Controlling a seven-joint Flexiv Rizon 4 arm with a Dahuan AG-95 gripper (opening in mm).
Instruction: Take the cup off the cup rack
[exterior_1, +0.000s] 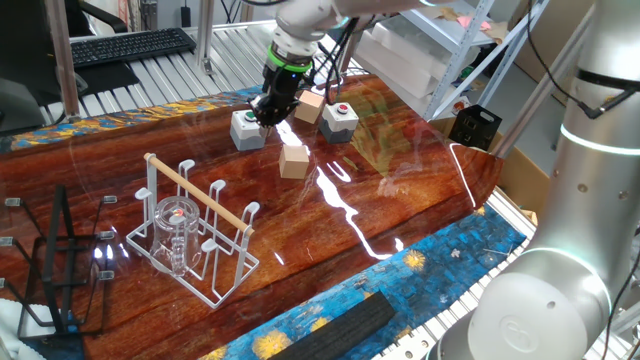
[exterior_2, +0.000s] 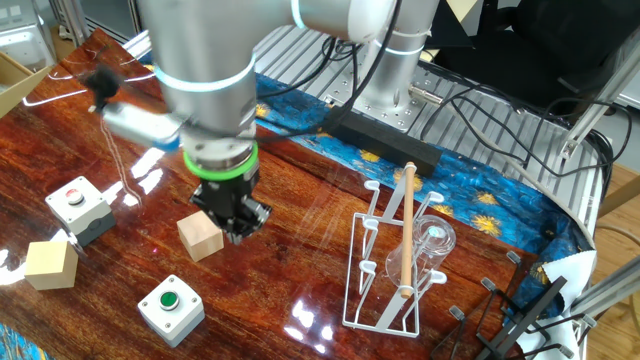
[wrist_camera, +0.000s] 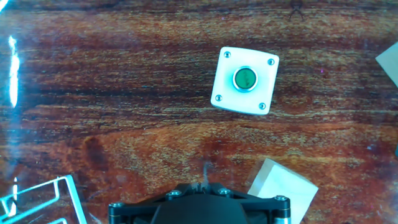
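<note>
1. Tabletop (exterior_1: 420, 215) of glossy reddish-brown wood fills all three views, with a blue patterned strip along its edge.
2. Robot arm, silver with a green ring at the wrist, reaches down over the far part of the table in one fixed view; its black gripper (exterior_2: 238, 228) hangs well above the wood. The fingers are together; the hand view shows only the black body of the gripper (wrist_camera: 202, 208) at the bottom edge, with nothing seen between the fingers.
3. Cup rack (exterior_1: 195, 235), white wire with upright pegs and a light wooden rod across the top, stands well apart from the gripper, near the table's edge.
4. Cup (exterior_1: 176, 232), clear glass, sits on a peg inside the rack, under the wooden rod; in the other fixed view the cup (exterior_2: 434, 243) shows beside the rod.
5. Button box with a green button (wrist_camera: 245, 81) lies on the wood ahead of the gripper; a second box with a red button (exterior_2: 79, 205) sits farther off.
6. Wooden block (exterior_2: 200, 237) rests below and to the side of the gripper, and another block (exterior_2: 51, 265) lies near the red-button box.
</note>
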